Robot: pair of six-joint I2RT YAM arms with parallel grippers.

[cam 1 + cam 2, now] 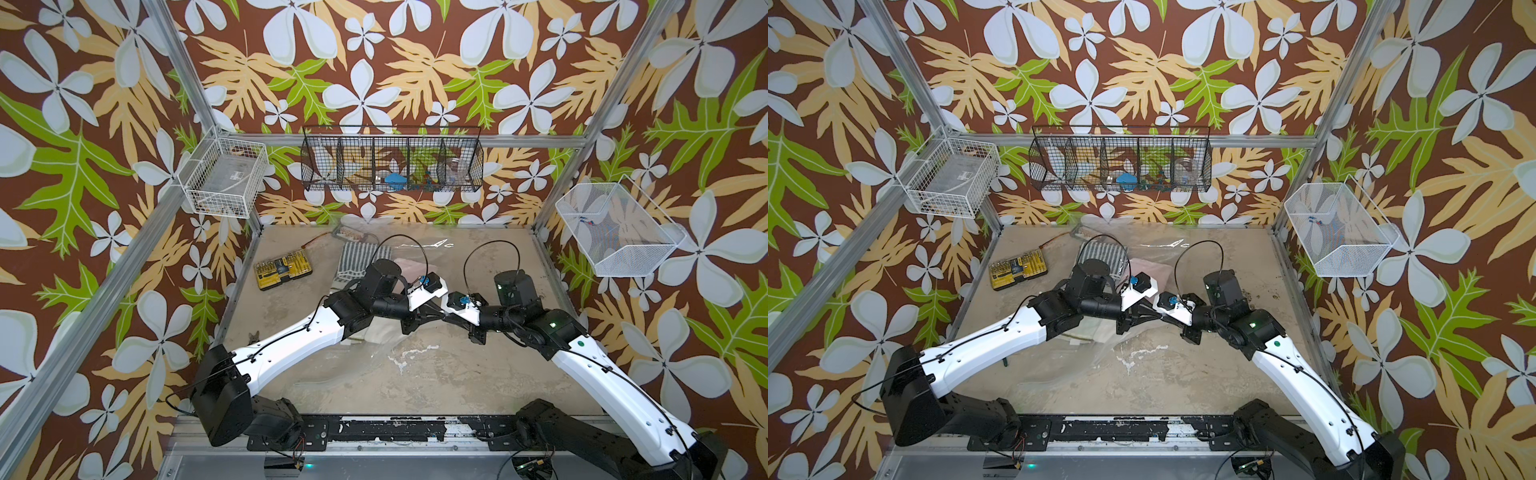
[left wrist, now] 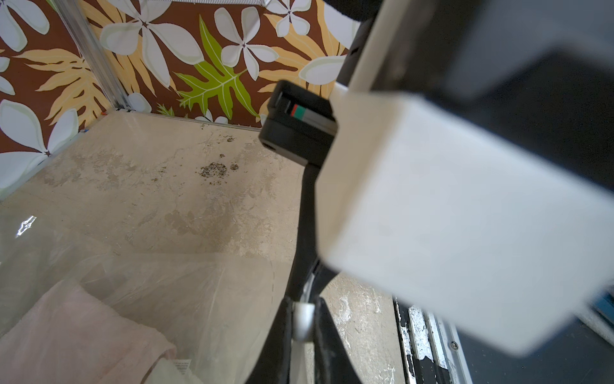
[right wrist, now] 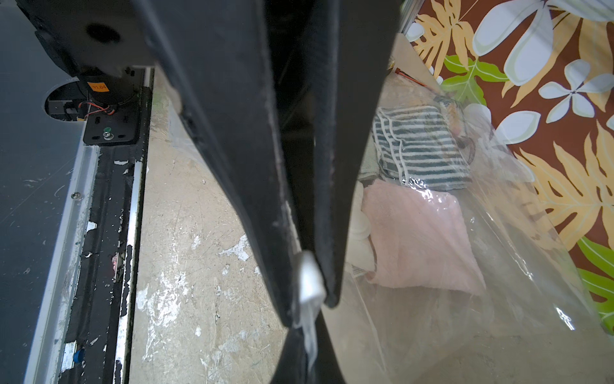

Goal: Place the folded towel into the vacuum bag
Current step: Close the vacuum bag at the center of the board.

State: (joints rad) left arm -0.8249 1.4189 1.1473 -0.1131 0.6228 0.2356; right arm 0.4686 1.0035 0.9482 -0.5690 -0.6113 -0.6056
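Observation:
The vacuum bag [image 1: 376,347] lies crinkled and transparent across the middle of the table. A folded pink towel [image 3: 422,236] lies inside it under the plastic, with a striped towel [image 3: 418,149] behind it. My two grippers meet tip to tip over the bag's near edge. The left gripper [image 2: 302,319] is slightly open around the bag's small white slider clip [image 2: 303,314]. The right gripper [image 3: 310,299] is shut on the bag's whitish zip edge [image 3: 310,282], which trails out past its tips. In both top views the arms hide most of the pink towel [image 1: 409,266].
A yellow screwdriver bit case [image 1: 283,270] lies at the table's back left. Beside the left forearm sits a small dark object [image 1: 253,336]. Wire baskets hang on the left wall [image 1: 224,178], back wall [image 1: 392,164] and right wall [image 1: 619,232]. A black rail [image 1: 386,430] runs along the front edge.

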